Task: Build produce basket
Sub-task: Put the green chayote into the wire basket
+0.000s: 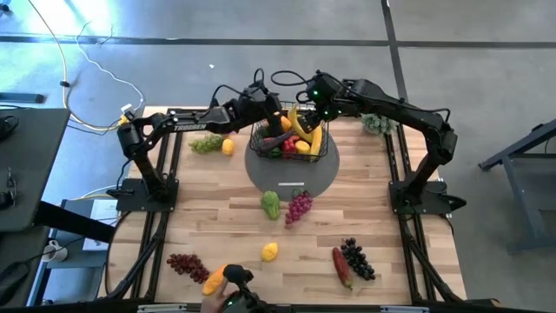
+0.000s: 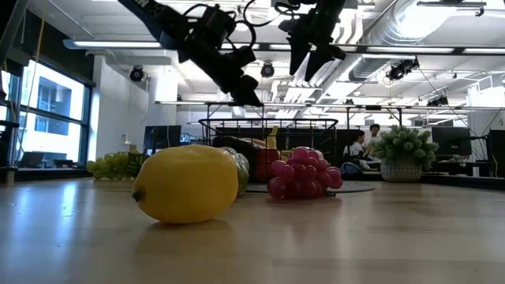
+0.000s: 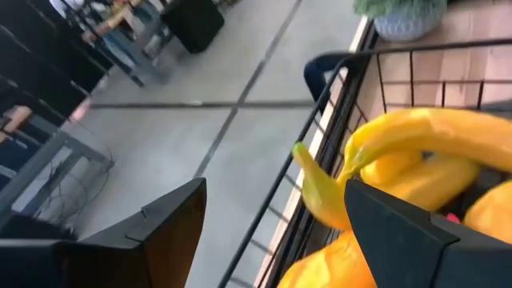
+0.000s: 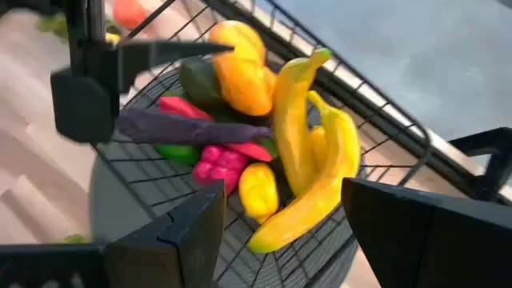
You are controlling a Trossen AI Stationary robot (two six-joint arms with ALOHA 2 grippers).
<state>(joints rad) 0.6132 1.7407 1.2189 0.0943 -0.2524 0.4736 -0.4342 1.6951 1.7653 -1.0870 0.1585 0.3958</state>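
Observation:
The black wire basket (image 1: pixel 291 139) stands on a grey round disc (image 1: pixel 291 178) at the table's far middle. It holds bananas (image 4: pixel 308 160), an orange fruit (image 4: pixel 240 68), a purple eggplant (image 4: pixel 184 128), a red pepper (image 4: pixel 220 164) and a lemon (image 4: pixel 258 190). My left gripper (image 1: pixel 276 116) hangs open just above the basket's far left rim, with nothing between its fingers (image 3: pixel 172 232). My right gripper (image 1: pixel 306 109) hovers open over the basket's far right side, also with nothing between its fingers (image 4: pixel 188 232).
Loose produce lies on the table: green grapes (image 1: pixel 206 143), a green fruit (image 1: pixel 271 204), purple grapes (image 1: pixel 298 206), a lemon (image 1: pixel 270 252), a red pepper (image 1: pixel 340 265), dark grapes (image 1: pixel 358 258), red grapes (image 1: pixel 187 265). A potted plant (image 1: pixel 375 123) stands at the far right.

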